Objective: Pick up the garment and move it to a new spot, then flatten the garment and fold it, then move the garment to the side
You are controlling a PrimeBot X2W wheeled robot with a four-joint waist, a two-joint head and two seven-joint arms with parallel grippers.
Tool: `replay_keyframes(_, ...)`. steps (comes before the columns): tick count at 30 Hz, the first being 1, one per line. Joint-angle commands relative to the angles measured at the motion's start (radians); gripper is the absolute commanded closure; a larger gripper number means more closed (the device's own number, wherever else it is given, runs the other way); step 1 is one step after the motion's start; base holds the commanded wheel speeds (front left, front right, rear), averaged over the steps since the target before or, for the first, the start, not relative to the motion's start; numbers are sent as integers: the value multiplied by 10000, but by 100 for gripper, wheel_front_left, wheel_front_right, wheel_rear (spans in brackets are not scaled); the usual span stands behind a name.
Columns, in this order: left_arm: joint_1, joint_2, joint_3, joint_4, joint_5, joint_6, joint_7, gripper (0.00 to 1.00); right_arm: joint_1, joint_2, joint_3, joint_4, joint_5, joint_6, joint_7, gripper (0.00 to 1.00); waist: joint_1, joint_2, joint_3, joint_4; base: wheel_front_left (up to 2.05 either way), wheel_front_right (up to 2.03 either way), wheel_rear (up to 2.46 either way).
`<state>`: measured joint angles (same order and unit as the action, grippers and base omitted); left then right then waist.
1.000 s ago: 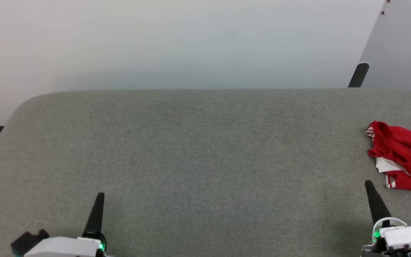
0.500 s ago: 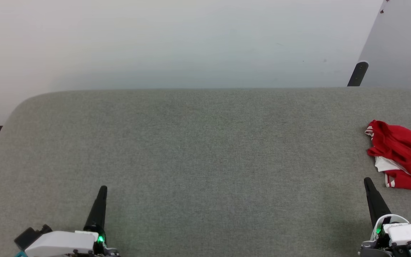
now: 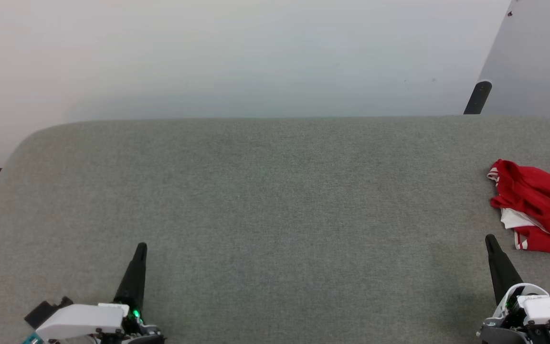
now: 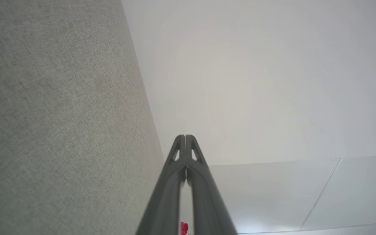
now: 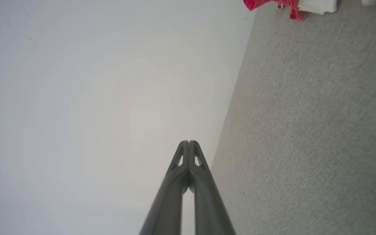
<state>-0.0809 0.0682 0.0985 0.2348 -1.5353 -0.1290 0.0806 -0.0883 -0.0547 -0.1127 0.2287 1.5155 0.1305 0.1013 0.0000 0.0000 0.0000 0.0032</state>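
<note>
In the head view, the red jersey shirt [image 3: 537, 200] lay in a bunched heap at the far right side of the grey desk [image 3: 275, 191]. Part of it ran out of the picture. You could see red cloth on top, some white under it and a bit of striped trim. The big middle of the desk was bare.

Your left end effector [image 3: 140, 248] sat low on the left, well apart from the shirt. Your right end effector [image 3: 491, 241] sat low on the right, near the shirt but not touching it. The shirt was a little further up and to the right of its tip.

This scene fit two stages. The shirt could have been waiting there to be picked up. Or it could have been put to the side after folding, though it looked more lumpy than neat. I could not tell you which. If you did go for a grab, I think the right end effector was the close one, and its fingers would have had to spread.

In the left wrist view, the left end effector [image 4: 185, 138] had its fingers pressed together, holding nothing. The desk [image 4: 44, 114] ran along the left. A tiny red speck showed low down, too small to name.

In the right wrist view, the right end effector [image 5: 188, 143] was also pressed together and empty. The shirt [image 5: 259, 4] peeked in at the top, far ahead on the desk [image 5: 305, 130].
</note>
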Motion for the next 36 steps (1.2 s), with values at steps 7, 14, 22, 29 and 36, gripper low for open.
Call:
replay_keyframes(7,-236,-77,59,68,-535,-30,173,100,-216,48,-21,108,629,4,100,100,0,0,16,-17,0,0,0)
replay_keyframes(14,-340,-134,87,129,-879,-31,305,100,-295,68,-23,189,1013,4,144,100,0,0,31,-32,0,0,0)
replay_keyframes(22,-340,-141,96,122,-841,-31,297,100,-227,65,-21,181,987,4,142,100,0,0,31,-32,0,0,0)
replay_keyframes(29,-340,-146,106,122,-830,-31,307,100,-227,65,-19,181,988,4,141,100,0,0,31,-32,0,0,0)
replay_keyframes(36,-341,-151,114,122,-819,-32,316,100,-227,65,-18,181,989,4,140,100,0,0,31,-32,0,0,0)
